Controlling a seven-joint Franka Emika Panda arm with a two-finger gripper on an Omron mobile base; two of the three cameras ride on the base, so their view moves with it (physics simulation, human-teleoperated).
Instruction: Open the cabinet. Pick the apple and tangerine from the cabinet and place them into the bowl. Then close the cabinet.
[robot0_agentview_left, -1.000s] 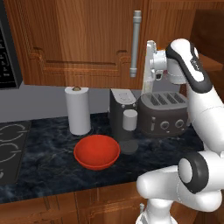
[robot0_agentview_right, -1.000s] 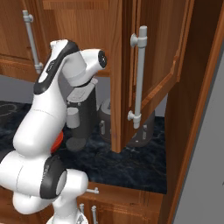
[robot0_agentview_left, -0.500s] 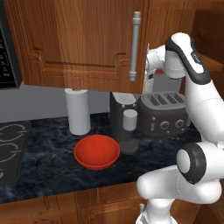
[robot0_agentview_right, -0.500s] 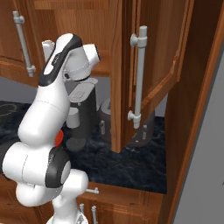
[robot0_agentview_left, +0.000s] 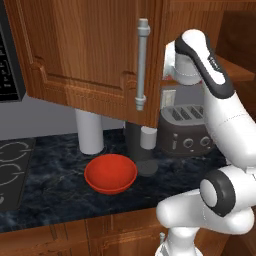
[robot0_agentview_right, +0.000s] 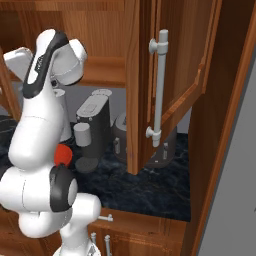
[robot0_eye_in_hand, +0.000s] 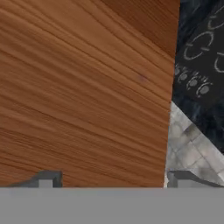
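The cabinet (robot0_agentview_left: 90, 55) is seen with both doors swung out, so the opening step is judged done or nearly done. In the left base view its left door, with a silver bar handle (robot0_agentview_left: 142, 64), hangs to the left of the end effector (robot0_eye_in_hand: 111, 179). In the hand view the two finger tips stand wide apart with nothing between them, close against a plain wooden face, probably the inner side of that door, which suggests the door is being pushed wider rather than gripped.

Below the end effector and to its left, the red bowl (robot0_agentview_left: 110, 173) sits empty on the dark counter (robot0_agentview_left: 55, 185), placed within easy reach to receive the fruit. A paper towel roll (robot0_agentview_left: 89, 131) stands behind the bowl, and a coffee machine (robot0_agentview_left: 142, 145) and a toaster (robot0_agentview_left: 185, 131) stand almost directly beneath the end effector.

In the right base view the right door (robot0_agentview_right: 187, 60) hangs open to the right of the arm, its handle (robot0_agentview_right: 159, 90) facing the camera. The apple and the tangerine cannot be made out; they are presumably inside, on the shelf (robot0_agentview_right: 107, 75).
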